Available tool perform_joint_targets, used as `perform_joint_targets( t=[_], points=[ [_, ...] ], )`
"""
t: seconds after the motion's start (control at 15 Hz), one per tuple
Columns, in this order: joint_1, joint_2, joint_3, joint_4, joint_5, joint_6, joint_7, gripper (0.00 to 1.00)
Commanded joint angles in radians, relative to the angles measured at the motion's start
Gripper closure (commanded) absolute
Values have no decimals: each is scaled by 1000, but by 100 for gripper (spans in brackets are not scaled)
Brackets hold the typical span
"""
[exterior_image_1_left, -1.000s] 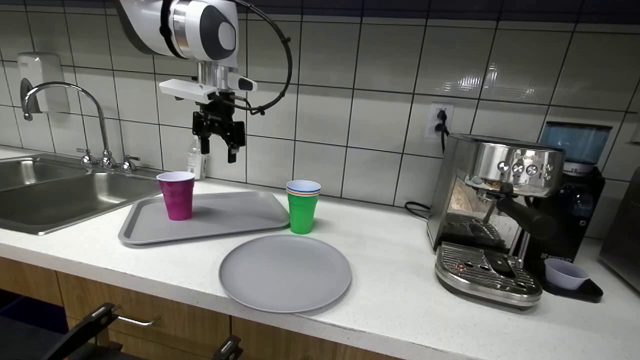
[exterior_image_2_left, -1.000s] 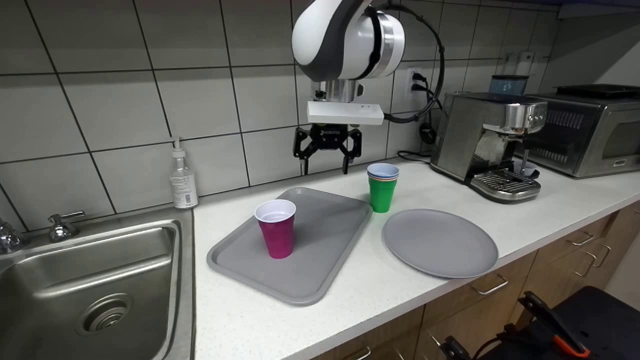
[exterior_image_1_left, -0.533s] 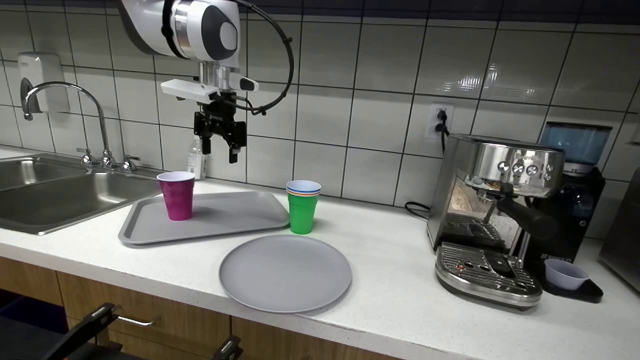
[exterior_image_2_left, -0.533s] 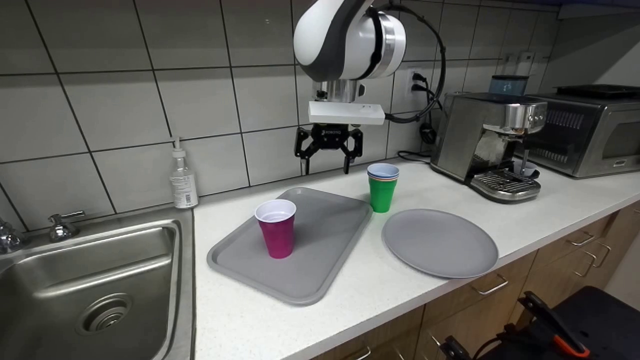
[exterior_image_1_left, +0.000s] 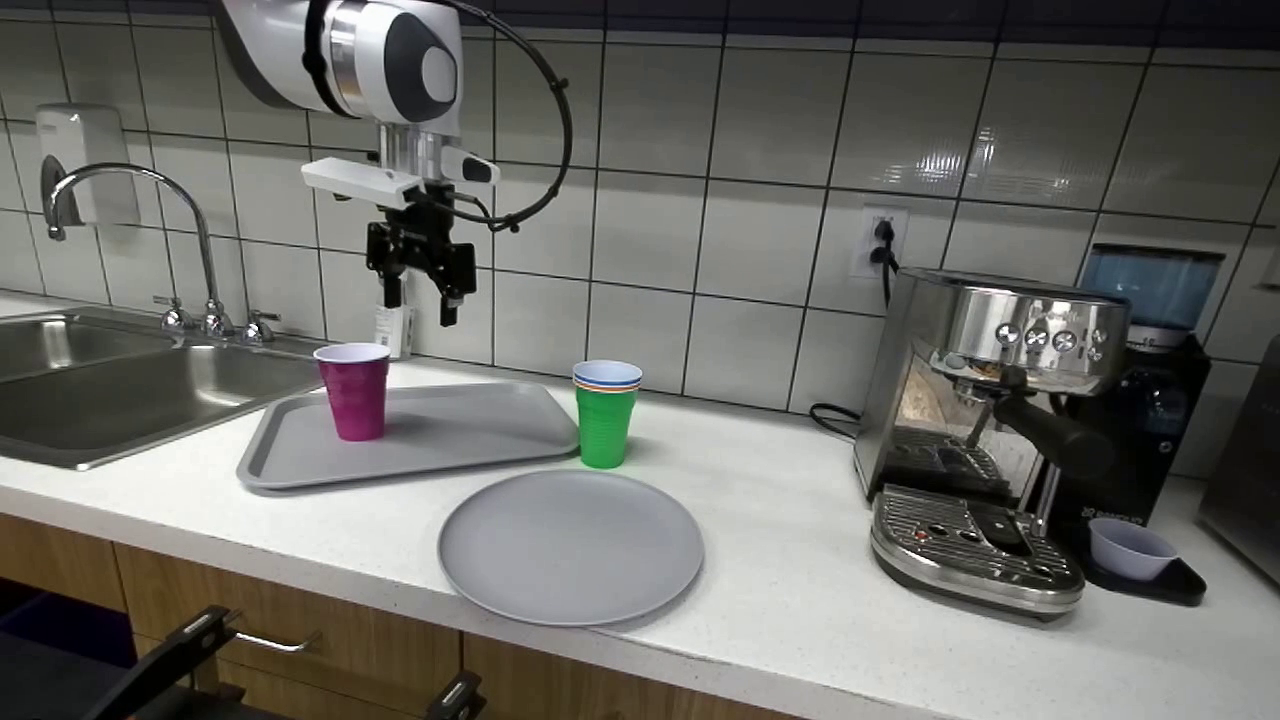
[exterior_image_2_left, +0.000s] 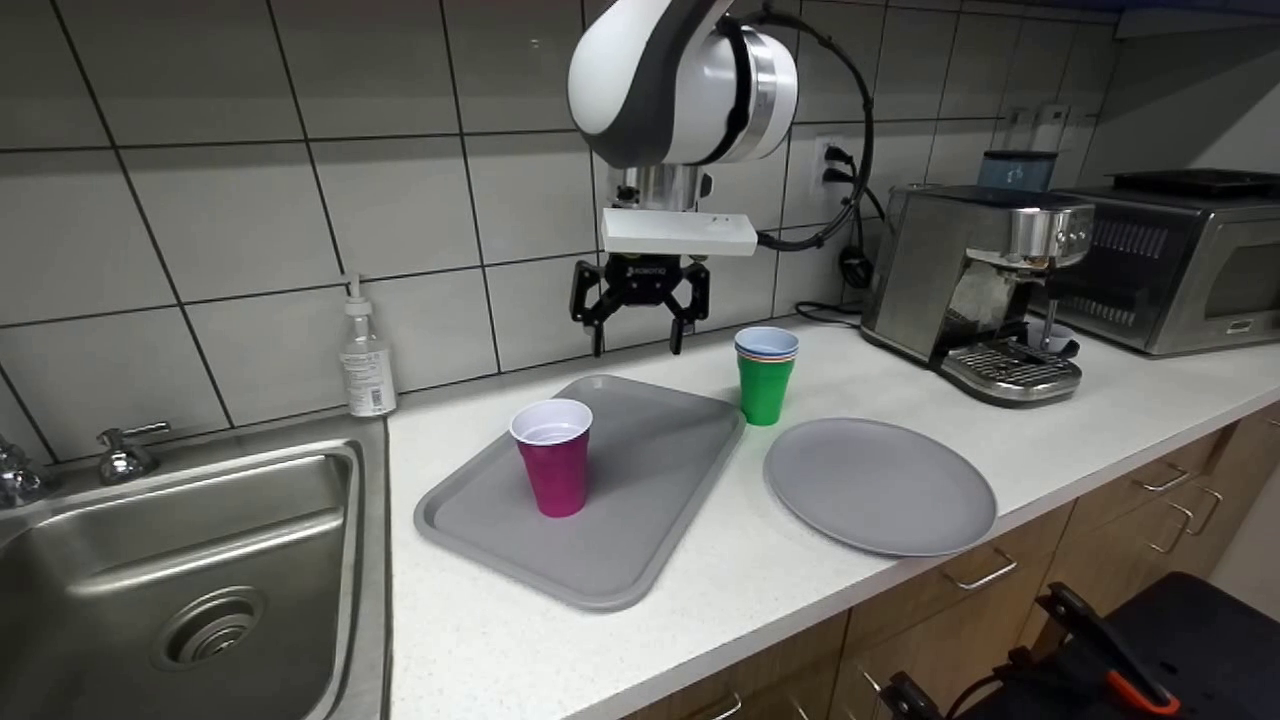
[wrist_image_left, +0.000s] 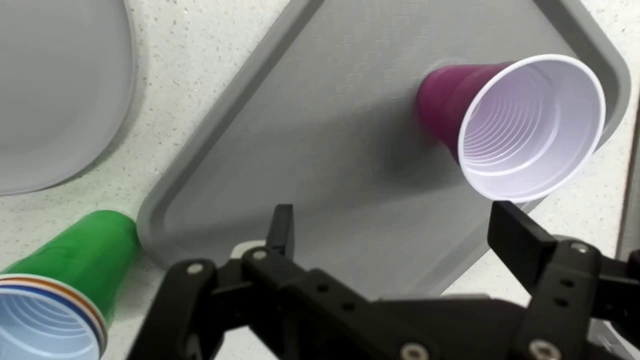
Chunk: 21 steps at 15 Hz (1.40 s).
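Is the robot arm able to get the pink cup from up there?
Probably yes: the jaws of the arm hang open and empty, higher than the pink cup on the tray, and nothing shows in between. They'd likely need to shift over and lower first.

Passage over grey tray (exterior_image_2_left: 650, 440), between magenta cup (exterior_image_2_left: 556, 480) and green cup stack (exterior_image_2_left: 764, 392); both upright, obstructing its sides. Tiled wall (exterior_image_2_left: 390, 200) bounds rear.

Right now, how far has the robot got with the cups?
Maybe done: the purple cup stands upright on the gray tray. In hand: nothing; the open gripper hangs empty in the air. Maybe left: the green cup stack, standing beside the tray's corner, not on it.
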Motion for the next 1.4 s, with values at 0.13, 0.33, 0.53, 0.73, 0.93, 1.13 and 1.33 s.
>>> perform_joint_targets(
  t=[0.13,0.33,0.53,0.73,0.93,1.13,1.33],
  points=[
    [-6,12,36,-12,41,31,-86,0],
    [-8,35,46,-9,57,52,-127,0],
    [-12,53,59,-12,79,77,-176,0],
    [-17,63,73,-14,106,91,-234,0],
    [-19,75,79,-13,117,96,-277,0],
    [-15,90,77,-11,109,98,-288,0],
    [-12,106,81,-10,107,109,-296,0]
  ],
)
